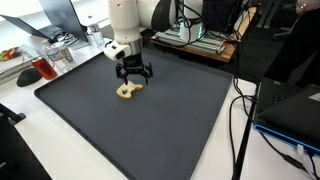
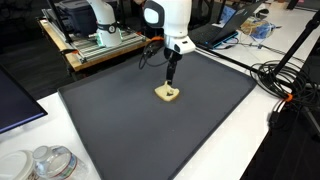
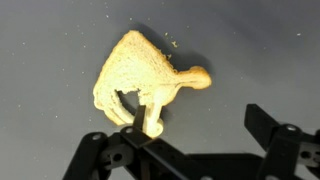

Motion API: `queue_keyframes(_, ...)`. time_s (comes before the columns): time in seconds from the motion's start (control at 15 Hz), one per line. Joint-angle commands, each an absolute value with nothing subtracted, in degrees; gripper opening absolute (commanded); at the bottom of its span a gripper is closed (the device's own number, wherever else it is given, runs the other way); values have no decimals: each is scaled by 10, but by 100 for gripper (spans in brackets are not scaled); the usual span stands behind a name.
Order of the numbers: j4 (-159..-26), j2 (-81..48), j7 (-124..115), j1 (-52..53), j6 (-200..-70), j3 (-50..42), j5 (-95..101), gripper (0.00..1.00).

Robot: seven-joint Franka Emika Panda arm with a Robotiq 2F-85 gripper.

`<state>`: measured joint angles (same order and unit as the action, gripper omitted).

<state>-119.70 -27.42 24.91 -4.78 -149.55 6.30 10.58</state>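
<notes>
Gripper (image 3: 200, 125) spread open, empty, hovering over tan bread piece (image 3: 135, 75) (on dark mat (image 1: 180, 110)); looks pre-grasp; next needs lowering, fingers straddling it.

Surface of the pale yellow piece (image 3: 140, 75) is noted as rough, grainy and matt, sponge-like in look; it is bread. Loose crumbs (image 3: 172, 43) of the same grainy stuff are seen beside it. The mat (image 1: 160, 120) is recorded as dark grey, matt and finely textured; rubber or cloth is not distinguished. The tabletop (image 1: 40, 150) is seen as white, smooth and faintly glossy. The claw (image 3: 205, 125) is finished in matt black. The arm shell (image 2: 170, 15) is noted as white, smooth, glossy plastic.
</notes>
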Motion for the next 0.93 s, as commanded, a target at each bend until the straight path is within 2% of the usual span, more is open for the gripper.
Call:
queue_keyframes(0.0,-1196,-251,244,-44,-1454,66,84,100)
queue_keyframes(0.53,-1099,-256,122,9,-1336,30,108,100)
queue_keyframes(0.87,-1051,-265,-29,87,-1314,-13,199,100)
